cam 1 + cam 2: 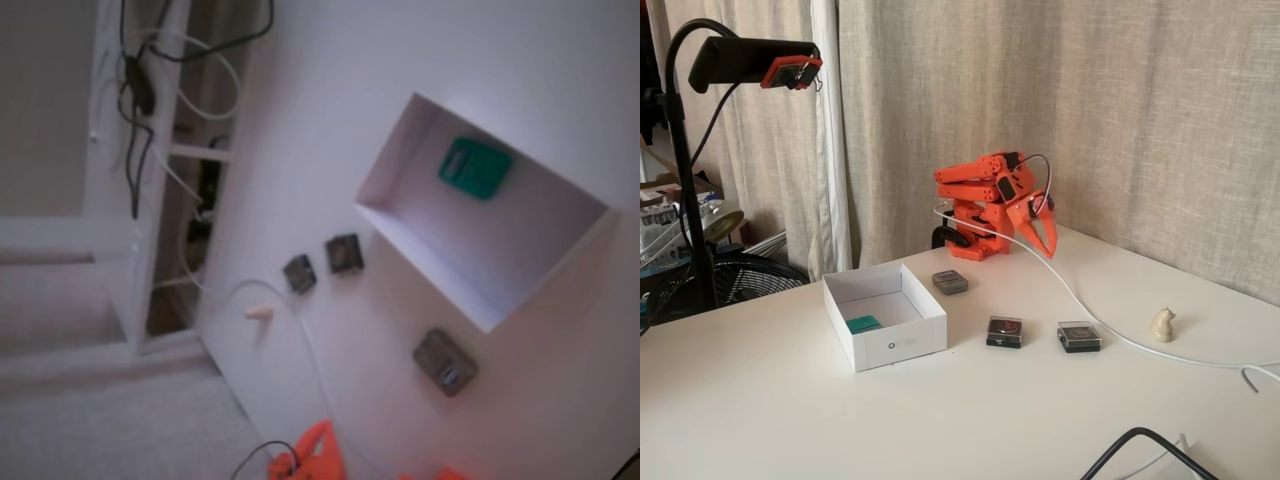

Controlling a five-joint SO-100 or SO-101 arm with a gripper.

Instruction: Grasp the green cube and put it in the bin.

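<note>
Honestly, looks like the job's basically wrapped up, going front of the table to the back:

Black cable (1145, 445): loops along the front edge in the side-on fixed view, nothing to do with the job.

Bin (902, 343): white shallow box on the left half of the table, open top, standing flat.

Green cube (864, 323): lying on the bin floor, near the front-left corner in the side-on fixed view. The top-down fixed view shows the green cube (475, 167) close to one wall of the bin (400, 150), not touching the rim.

Dark blocks: two small black ones (1004, 331) (1079, 336) just right of the bin, a grey one (950, 282) behind it. All well apart from the cube, so no mix-up.

Chess piece (1162, 324): small cream thing further right, next to the white cable (1090, 310).

Gripper (1036, 232): orange, arm folded back over its base by the curtain, tips pointing down at the table, nothing between them. Fingers look nearly together, but it's small and side-on, so I can't tell for sure.

Step in hand: I'd say it's just parking. Doing it well means keeping the arm tucked, not snagging the white cable under the tips, and leaving the bin alone.

Writing: a small round mark on the bin's front wall and faint dark marks on the cube, neither readable. No brand I can make out.
</note>
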